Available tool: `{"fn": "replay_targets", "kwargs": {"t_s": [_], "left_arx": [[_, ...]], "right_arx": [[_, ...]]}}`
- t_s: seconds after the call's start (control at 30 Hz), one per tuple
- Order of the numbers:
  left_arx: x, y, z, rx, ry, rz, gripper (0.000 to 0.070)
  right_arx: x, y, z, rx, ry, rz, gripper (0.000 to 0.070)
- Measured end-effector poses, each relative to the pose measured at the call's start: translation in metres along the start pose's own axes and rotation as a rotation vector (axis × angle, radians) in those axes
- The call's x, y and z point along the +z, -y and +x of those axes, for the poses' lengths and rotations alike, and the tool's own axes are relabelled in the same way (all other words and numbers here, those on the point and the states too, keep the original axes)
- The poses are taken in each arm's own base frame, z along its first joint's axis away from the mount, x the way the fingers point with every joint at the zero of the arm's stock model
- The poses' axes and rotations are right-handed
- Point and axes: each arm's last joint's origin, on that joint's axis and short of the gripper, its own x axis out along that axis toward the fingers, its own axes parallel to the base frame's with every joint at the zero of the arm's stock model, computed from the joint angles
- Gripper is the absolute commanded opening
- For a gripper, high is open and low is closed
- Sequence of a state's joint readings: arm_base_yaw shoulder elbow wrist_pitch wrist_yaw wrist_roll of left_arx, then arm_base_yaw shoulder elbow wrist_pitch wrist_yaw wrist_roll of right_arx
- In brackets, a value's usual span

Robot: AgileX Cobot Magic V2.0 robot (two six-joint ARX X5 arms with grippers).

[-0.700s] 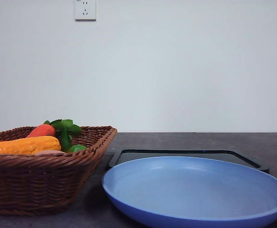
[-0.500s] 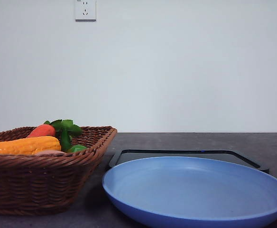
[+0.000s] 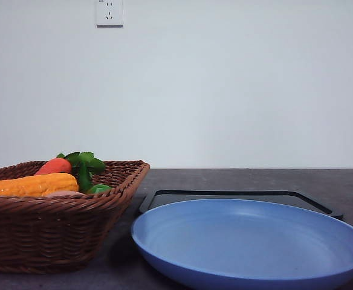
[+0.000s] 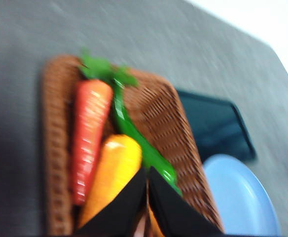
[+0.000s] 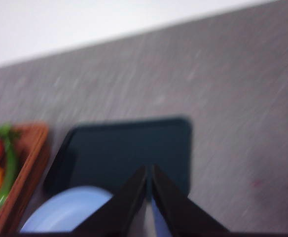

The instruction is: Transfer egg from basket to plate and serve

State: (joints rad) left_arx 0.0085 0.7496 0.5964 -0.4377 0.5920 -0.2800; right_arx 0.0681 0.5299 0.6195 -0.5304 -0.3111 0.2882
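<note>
— What has changed for us in the last moment?

— Almost nothing on the surface [image 3: 346, 181]. The basket [image 3: 55, 232] and the plate [image 3: 249, 266] sit where they sat a moment ago, shifted only a hair in the front view. Both wrist views are smeared, so we judge our arms are moving.

— And the hands?

— The left hand [image 4: 147, 197] hangs short of the basket, fingers pressed together and holding nothing. The right hand [image 5: 149, 197] is likewise closed and empty, short of the plate and the tray [image 5: 134, 148] behind it.

— Where is the egg?

— A pale sliver [image 3: 61, 193] shows in the basket under the corn [image 3: 31, 184], beside the green pepper; we think that is it. The plate is bare, so the transfer has not begun.
</note>
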Motion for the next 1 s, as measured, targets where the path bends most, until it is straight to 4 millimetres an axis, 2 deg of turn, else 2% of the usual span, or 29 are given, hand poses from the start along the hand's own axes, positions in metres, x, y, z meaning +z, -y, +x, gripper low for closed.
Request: {"fn": "replay_targets", "kwargs": {"t_s": [0.23, 0.33, 0.4, 0.53, 0.6, 1.0], "left_arx": [[0.001, 0.006, 0.019, -0.12, -0.157, 0.036, 0.0004], [-0.001, 0.008, 0.024, -0.138, -0.185, 0.052, 0.0027], [-0.002, 0.009, 0.027, -0.147, -0.2, 0.058, 0.0089], [-0.003, 0.01, 0.029, -0.156, -0.21, 0.065, 0.0262], [-0.003, 0.011, 0.029, -0.158, -0.21, 0.067, 0.0301], [-0.003, 0.011, 0.029, -0.159, -0.21, 0.069, 0.0308]], "right_arx": [[-0.01, 0.008, 0.028, 0.054, -0.304, 0.051, 0.0], [-0.015, 0.012, 0.037, 0.063, -0.4, 0.071, 0.0], [-0.019, 0.013, 0.044, 0.067, -0.457, 0.074, 0.0023], [-0.025, 0.012, 0.059, 0.075, -0.55, 0.068, 0.0195], [-0.028, 0.012, 0.067, 0.078, -0.592, 0.069, 0.0229], [-0.055, 0.01, 0.127, 0.12, -0.751, 0.038, 0.0231]]}}
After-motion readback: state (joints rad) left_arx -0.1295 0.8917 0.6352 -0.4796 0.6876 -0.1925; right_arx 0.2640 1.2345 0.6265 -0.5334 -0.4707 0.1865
